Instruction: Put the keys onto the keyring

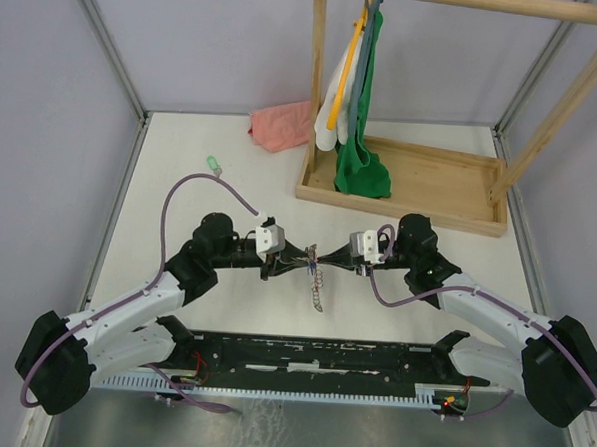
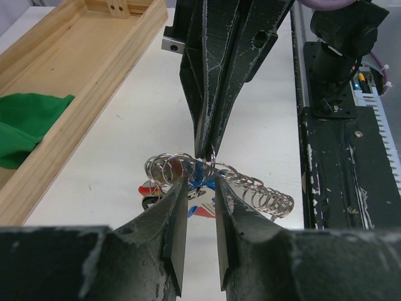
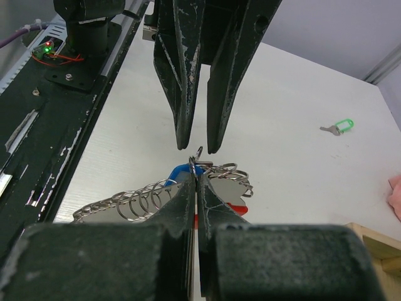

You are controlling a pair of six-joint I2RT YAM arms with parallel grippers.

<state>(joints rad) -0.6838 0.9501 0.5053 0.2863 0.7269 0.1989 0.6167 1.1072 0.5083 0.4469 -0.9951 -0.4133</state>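
**Keyring pinched by the right arm, green key out on its own**

Well, starting at the left of my overhead feed, the light green key (image 1: 213,164) lies alone on the white table (image 1: 179,217), well apart from both arms. To its right a pink cloth (image 1: 282,126) sits bunched at the far edge, just beside the wooden tray (image 1: 429,208). The tray holds a green cloth (image 1: 363,172) heaped in its left end; the rest of its floor shows bare wood.

In the middle of the table the keyring (image 1: 316,277) sits between the two wrists, its silvery chain (image 2: 266,197) trailing toward the arm bases and its red strap (image 2: 147,187) underneath. The blue key (image 3: 178,170) is in among the rings.

The left gripper (image 2: 198,188) has its jaws a narrow way apart, with the blue key's head beyond the fingertips; the gap is empty. The right gripper (image 3: 195,182) faces it tip to tip, jaws together and clamped on a loop of the keyring.
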